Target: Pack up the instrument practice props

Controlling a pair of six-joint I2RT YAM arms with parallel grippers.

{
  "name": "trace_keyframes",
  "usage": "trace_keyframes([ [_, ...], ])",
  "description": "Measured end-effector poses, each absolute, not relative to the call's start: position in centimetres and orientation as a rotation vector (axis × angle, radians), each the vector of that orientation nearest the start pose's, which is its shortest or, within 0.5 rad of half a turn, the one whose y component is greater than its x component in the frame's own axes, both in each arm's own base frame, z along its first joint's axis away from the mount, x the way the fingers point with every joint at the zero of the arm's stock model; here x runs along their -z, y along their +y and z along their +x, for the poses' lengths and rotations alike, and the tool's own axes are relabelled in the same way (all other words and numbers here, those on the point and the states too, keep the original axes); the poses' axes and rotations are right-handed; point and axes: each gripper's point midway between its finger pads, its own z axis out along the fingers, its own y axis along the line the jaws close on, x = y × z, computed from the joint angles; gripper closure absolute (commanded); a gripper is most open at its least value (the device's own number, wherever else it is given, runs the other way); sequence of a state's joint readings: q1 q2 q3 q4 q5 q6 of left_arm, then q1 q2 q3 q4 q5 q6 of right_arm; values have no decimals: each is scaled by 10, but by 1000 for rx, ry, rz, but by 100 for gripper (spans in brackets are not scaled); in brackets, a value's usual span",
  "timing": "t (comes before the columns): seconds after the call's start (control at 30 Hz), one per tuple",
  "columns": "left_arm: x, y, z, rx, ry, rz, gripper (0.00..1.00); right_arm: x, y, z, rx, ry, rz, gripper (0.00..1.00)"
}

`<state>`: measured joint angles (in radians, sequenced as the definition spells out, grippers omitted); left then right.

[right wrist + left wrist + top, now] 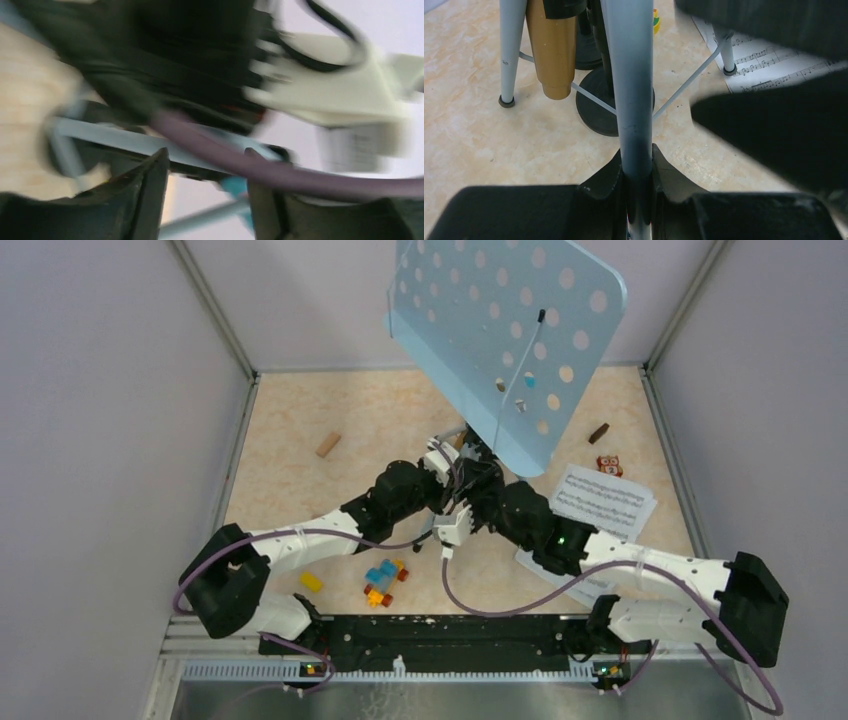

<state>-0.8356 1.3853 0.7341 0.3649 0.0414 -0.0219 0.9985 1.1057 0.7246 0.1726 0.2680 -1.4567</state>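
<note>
Music rack [480, 360] is in hand, folks: the left gripper [638, 167] is clamped tight on its pale-blue pole [634, 75], one black finger [665, 172] pressed to each side of the shaft. Right beside that grip, left of the pole, the gold microphone [551, 55] hangs upright with its lower end clear of the table. One black round-based mic holder [596, 112] sits just behind the pole and a second [586, 52] stands farther back. One tripod leg [510, 50] is planted on the table [469, 130] at the left. Another [726, 57] has its foot down on the sheet-music pages [774, 65]. Thin braces run from the pole out to both.

Over to the right gripper [205, 195]: its wrist view is badly smeared, but the fingers [147, 195] stand apart with nothing pinned between them. A purple cable [280, 172] crosses in front.

From above, both grippers meet at the pole in mid-table, under the rack's tilted perforated plate. The pages lie just to the right. Nearer the arm bases sit a toy-block car [385, 580] and a yellow block [311, 582]. Farther out there's a wooden block [328, 445] at the left, and at the right a dark block [598, 433] and a small owl figure [608, 466].
</note>
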Motion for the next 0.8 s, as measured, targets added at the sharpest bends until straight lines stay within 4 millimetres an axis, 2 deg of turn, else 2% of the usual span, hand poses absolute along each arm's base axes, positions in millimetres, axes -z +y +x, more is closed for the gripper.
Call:
trace_keyframes([
  [0.03, -162, -326, 283, 632, 1734, 784, 100, -246, 273, 270, 529, 797, -1661, 26],
  [0.1, -163, -329, 283, 636, 1727, 786, 100, -215, 274, 254, 429, 844, -1716, 21],
  [0.17, -163, -330, 283, 636, 1725, 789, 100, -204, 271, 240, 298, 924, -1659, 17],
  [0.2, -163, -330, 283, 635, 1725, 789, 100, -208, 268, 235, 229, 962, -1584, 16],
  [0.3, -163, -329, 283, 630, 1725, 788, 100, -238, 258, 215, -28, 1024, -1245, 17],
  [0.37, -163, -329, 283, 627, 1725, 787, 100, -244, 252, 205, -196, 1060, -1054, 17],
  [0.43, -163, -329, 283, 627, 1725, 786, 100, -242, 247, 199, -336, 1108, -895, 18],
  [0.5, -162, -329, 283, 626, 1726, 786, 100, -235, 242, 197, -462, 1181, -734, 24],
  [0.6, -162, -330, 283, 626, 1726, 786, 100, -229, 230, 206, -610, 1323, -435, 33],
  [0.8, -163, -330, 284, 625, 1726, 786, 100, -248, 205, 243, -859, 1527, 281, 46],
])
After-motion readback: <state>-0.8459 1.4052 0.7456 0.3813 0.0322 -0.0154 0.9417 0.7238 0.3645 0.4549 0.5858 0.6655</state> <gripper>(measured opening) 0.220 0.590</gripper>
